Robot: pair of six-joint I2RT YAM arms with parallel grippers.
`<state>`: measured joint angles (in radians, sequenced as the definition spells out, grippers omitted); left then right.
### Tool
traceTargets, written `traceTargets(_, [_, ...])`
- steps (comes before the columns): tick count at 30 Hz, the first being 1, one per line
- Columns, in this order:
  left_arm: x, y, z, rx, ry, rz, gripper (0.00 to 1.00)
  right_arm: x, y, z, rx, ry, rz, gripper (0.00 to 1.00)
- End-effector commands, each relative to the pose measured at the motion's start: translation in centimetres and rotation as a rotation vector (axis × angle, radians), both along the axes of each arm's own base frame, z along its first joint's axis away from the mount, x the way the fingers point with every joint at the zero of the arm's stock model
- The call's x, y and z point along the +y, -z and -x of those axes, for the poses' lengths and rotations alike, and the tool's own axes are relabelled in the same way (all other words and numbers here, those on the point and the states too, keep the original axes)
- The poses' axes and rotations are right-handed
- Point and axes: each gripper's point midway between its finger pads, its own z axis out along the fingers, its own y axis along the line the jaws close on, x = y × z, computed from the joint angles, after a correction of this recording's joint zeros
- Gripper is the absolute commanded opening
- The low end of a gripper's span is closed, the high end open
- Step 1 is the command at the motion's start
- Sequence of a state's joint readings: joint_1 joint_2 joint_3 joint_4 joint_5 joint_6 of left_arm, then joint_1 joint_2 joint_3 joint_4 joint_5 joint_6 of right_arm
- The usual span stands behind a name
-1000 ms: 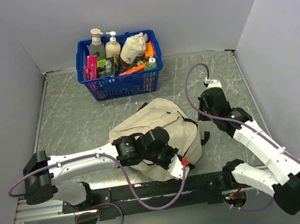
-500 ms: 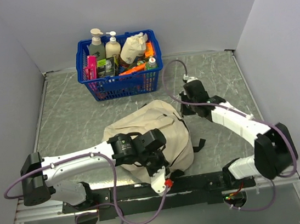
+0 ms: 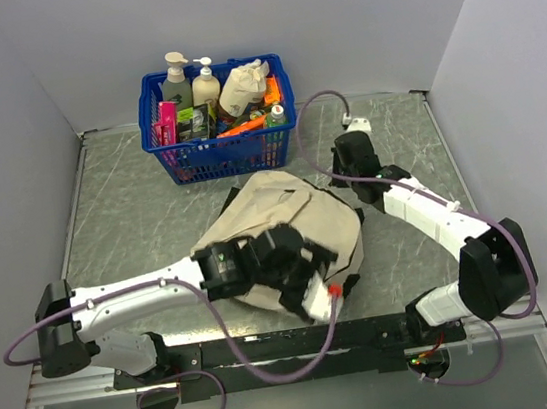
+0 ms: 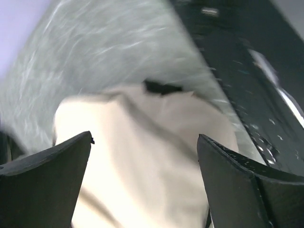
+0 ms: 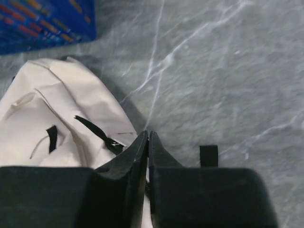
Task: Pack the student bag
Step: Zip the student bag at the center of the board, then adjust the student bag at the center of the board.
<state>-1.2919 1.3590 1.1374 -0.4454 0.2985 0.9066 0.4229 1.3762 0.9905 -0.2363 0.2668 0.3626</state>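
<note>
The left gripper (image 4: pixel 144 138) stands wide apart, holding nothing, above the large soft beige fabric student bag (image 3: pixel 290 212), so the bag may slump shut or slide on the grey marbled table (image 3: pixel 124 219). The right gripper (image 5: pixel 147 137) is clenched; whether it pinches fabric, I cannot tell. The bag lies crumpled mid-table, near the blue plastic basket (image 3: pixel 222 157).

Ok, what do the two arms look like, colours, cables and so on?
Both the left arm and right arm have white links with chunky black joints. A thin purple cable loops off each. The jaws are black wedges; a small red part sits by the left ones.
</note>
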Motion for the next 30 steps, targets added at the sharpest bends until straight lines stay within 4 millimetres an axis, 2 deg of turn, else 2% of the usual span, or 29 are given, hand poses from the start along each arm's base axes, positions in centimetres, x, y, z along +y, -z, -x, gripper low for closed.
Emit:
traceTargets(1, [-1.0, -10.0, -7.7, 0.133, -0.365, 0.249, 0.96, -4.3, -7.3, -4.2, -0.198, 0.157, -0.039, 0.32])
traceTargets(2, [-0.5, -10.9, -9.1, 0.15, -0.411, 0.263, 0.96, -4.3, -7.8, -5.2, -0.182, 0.165, -0.043, 0.36])
traceTargets(3, [0.7, -13.1, -12.1, 0.169, -0.506, 0.316, 0.96, -4.6, -8.0, -5.7, -0.16, 0.188, -0.046, 0.39])
traceTargets(4, [1.8, -13.2, -13.1, 0.194, -0.547, 0.296, 0.96, -5.1, -7.1, -5.3, -0.084, 0.199, -0.016, 0.48])
traceTargets(5, [2.6, -13.5, -14.2, 0.211, -0.581, 0.292, 0.96, -4.5, -8.4, -6.7, -0.083, 0.186, -0.02, 0.54])
traceTargets(6, [4.2, -14.6, -16.1, 0.23, -0.63, 0.313, 0.96, -4.2, -8.6, -7.0, -0.063, 0.179, -0.019, 0.59])
traceTargets(8, [6.8, -13.0, -16.9, 0.275, -0.674, 0.234, 0.96, -3.8, -9.3, -6.4, -0.031, 0.175, -0.044, 0.64])
traceTargets(9, [8.6, -11.6, -18.1, 0.291, -0.722, 0.201, 0.96, -3.4, -9.6, -5.9, -0.03, 0.166, -0.069, 0.66])
traceTargets(10, [9.9, -11.1, -18.3, 0.311, -0.748, 0.19, 0.96, -3.3, -8.4, -4.9, -0.003, 0.163, -0.076, 0.67])
traceTargets(11, [11.9, -9.1, -19.1, 0.338, -0.792, 0.149, 0.96, -2.8, -9.7, -3.4, -0.032, 0.152, -0.109, 0.67])
traceTargets(12, [12.8, -8.0, -19.1, 0.356, -0.809, 0.13, 0.96, -2.6, -9.5, -2.2, -0.031, 0.144, -0.116, 0.68])
traceTargets(13, [13.8, -7.4, -19.2, 0.363, -0.832, 0.125, 0.96, -2.4, -7.4, -0.4, 0.012, 0.135, -0.108, 0.69])
traceTargets(14, [15.4, -5.4, -19.5, 0.382, -0.873, 0.087, 0.96, -1.5, -8.4, 1.8, -0.008, 0.107, -0.129, 0.69])
traceTargets(15, [16.0, -4.7, -19.7, 0.392, -0.89, 0.075, 0.96, -1.1, -8.0, 3.3, -0.003, 0.097, -0.122, 0.69])
traceTargets(16, [16.8, -4.0, -20.1, 0.397, -0.925, 0.068, 0.96, -0.9, -6.3, 5.1, 0.031, 0.087, -0.097, 0.7])
traceTargets(17, [17.8, -3.1, -20.8, 0.413, -0.981, 0.071, 0.96, 0.5, -6.8, 7.8, 0.029, 0.036, -0.094, 0.7])
traceTargets(20, [19.3, -1.1, -21.8, 0.43, -1.056, 0.016, 0.96, 0.6, -5.4, 12.4, 0.085, 0.032, -0.087, 0.72])
traceTargets(21, [19.8, -0.2, -21.3, 0.45, -1.064, -0.031, 0.96, 1.4, -4.9, 13.6, 0.103, 0.004, -0.101, 0.72])
traceTargets(22, [19.9, 0.4, -21.5, 0.461, -1.07, -0.054, 0.96, 1.6, -3.3, 14.9, 0.147, -0.018, -0.11, 0.71])
traceTargets(24, [20.5, 1.4, -21.6, 0.475, -1.086, -0.068, 0.96, 1.4, -1.4, 16.2, 0.203, 0.002, -0.122, 0.68])
traceTargets(25, [20.6, 1.5, -21.7, 0.471, -1.09, -0.058, 0.96, 1.0, 0.3, 16.9, 0.234, 0.007, -0.112, 0.66])
traceTargets(26, [21.2, 2.7, -21.6, 0.477, -1.097, -0.071, 0.96, 1.2, 1.2, 17.5, 0.259, 0.001, -0.125, 0.65])
traceTargets(27, [21.2, 2.8, -21.9, 0.465, -1.095, -0.053, 0.96, 1.4, 1.9, 17.6, 0.267, -0.002, -0.137, 0.59])
traceTargets(28, [21.4, 3.2, -21.7, 0.469, -1.095, -0.055, 0.96, 1.1, 3.5, 18.2, 0.301, 0.001, -0.119, 0.56])
traceTargets(30, [21.7, 5.0, -20.8, 0.507, -1.083, -0.076, 0.96, 1.1, 4.8, 18.8, 0.34, 0.006, -0.118, 0.48])
